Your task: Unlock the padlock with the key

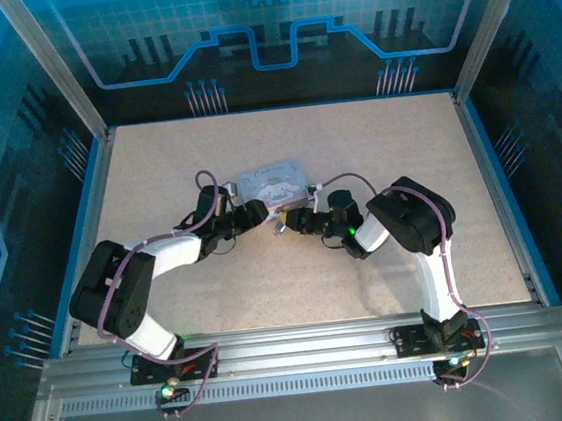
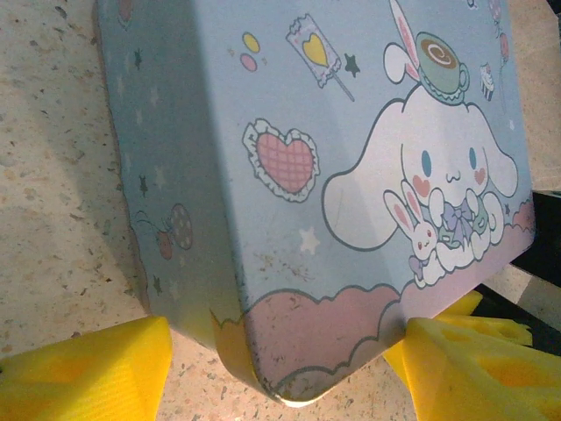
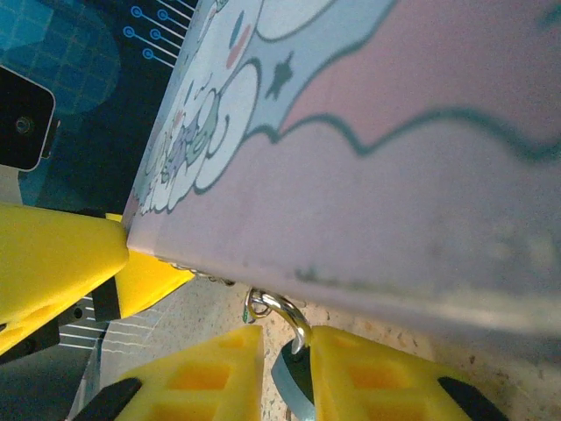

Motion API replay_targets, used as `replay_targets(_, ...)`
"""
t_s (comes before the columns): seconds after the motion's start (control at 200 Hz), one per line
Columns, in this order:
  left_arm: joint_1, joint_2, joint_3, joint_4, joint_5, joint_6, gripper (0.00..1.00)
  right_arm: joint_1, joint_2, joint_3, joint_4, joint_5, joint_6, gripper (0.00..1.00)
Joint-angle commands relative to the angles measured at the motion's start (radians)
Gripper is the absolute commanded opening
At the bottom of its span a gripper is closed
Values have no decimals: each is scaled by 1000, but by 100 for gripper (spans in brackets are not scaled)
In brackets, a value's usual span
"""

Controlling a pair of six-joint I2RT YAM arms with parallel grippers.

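Speckled beige surface carries the pale-blue cartoon tin box. Left gripper straddles its corner, open; right gripper is slightly open at the small silver padlock, needing steadiness.

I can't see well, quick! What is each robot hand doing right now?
Left gripper: open, fingers either side of the box corner.
Right gripper: slightly open at the padlock.

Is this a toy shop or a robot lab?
Probably a robot lab or test booth: two arms bolted to a metal rail, blue circuit-patterned walls enclosing a speckled table, and just a cartoon box to practise on.
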State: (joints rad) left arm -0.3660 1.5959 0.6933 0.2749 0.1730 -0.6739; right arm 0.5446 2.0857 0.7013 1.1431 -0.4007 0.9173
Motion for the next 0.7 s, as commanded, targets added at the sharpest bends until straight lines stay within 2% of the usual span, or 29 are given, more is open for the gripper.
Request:
replay_targets(0.0,-7,-3,-11,-89,-29,20,71,14,25,1,9,16,-2,27)
replay_targets(0.415,-7,-6,-8,-90,-27,21,71,23,77,34,73,-19,12,29)
replay_targets(0.69,-6,-7,-8,-92,-28,20,71,23,66,24,98,-26,9,23)
